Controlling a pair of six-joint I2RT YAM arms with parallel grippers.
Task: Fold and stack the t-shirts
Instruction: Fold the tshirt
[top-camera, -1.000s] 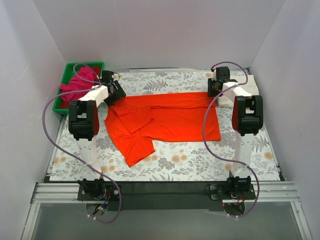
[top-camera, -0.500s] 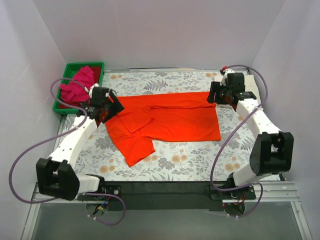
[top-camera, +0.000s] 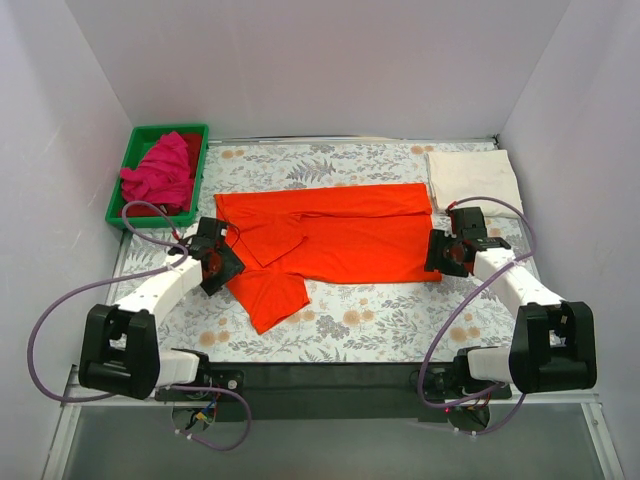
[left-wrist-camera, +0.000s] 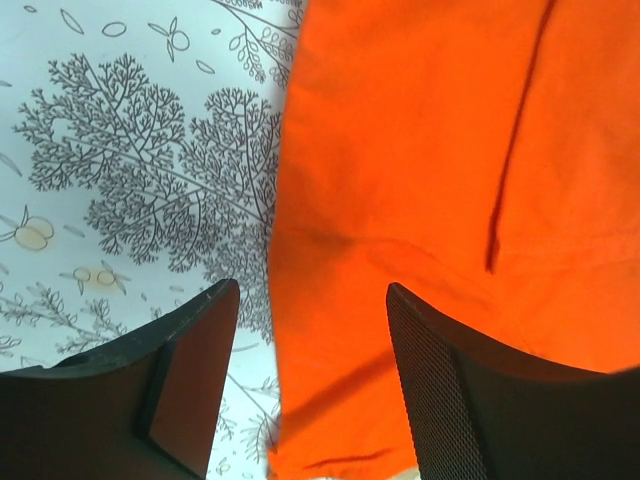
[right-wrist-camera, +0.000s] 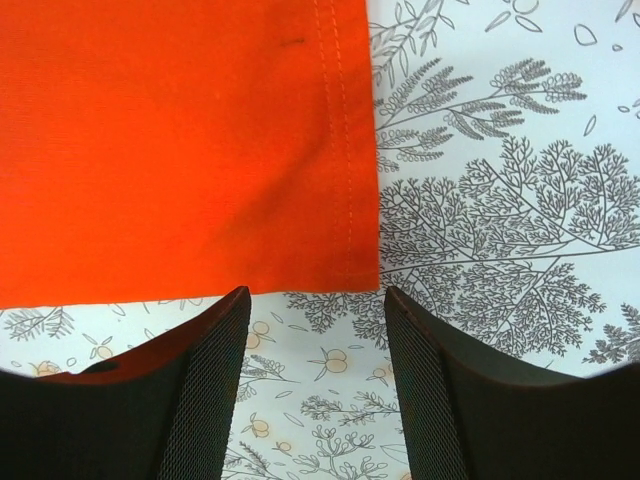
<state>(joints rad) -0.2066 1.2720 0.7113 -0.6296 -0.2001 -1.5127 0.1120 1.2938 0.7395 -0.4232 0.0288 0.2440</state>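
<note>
Several shirts are in view from my station. The orange shirt (top-camera: 330, 240) lies partly folded across the middle of the floral cloth (top-camera: 400, 320). One flap of it juts toward the near edge on its left side. The cream shirt (top-camera: 472, 178) sits folded at the far right of the cloth, just beyond the orange shirt's far right corner. The pink shirt (top-camera: 160, 172) is bunched up in the green tray (top-camera: 170, 129) at the far left.

My left gripper (top-camera: 218, 265) is down low at the orange shirt's left edge. Its wrist camera shows the left gripper (left-wrist-camera: 308, 290) released. The jaws stand well apart and straddle the edge of the orange shirt (left-wrist-camera: 450, 150), one over bare floral cloth (left-wrist-camera: 130, 170) and the other over orange fabric. Nothing is pinched between them. I cannot tell whether the tips touch the surface.

My right gripper (top-camera: 442, 252) is at the shirt's near right corner. From its wrist, the right gripper (right-wrist-camera: 316, 292) is released too, with the jaws spread. The stitched corner of the orange shirt (right-wrist-camera: 180, 150) lies just ahead of the gap, on the floral cloth (right-wrist-camera: 500, 220), and nothing is held.
</note>
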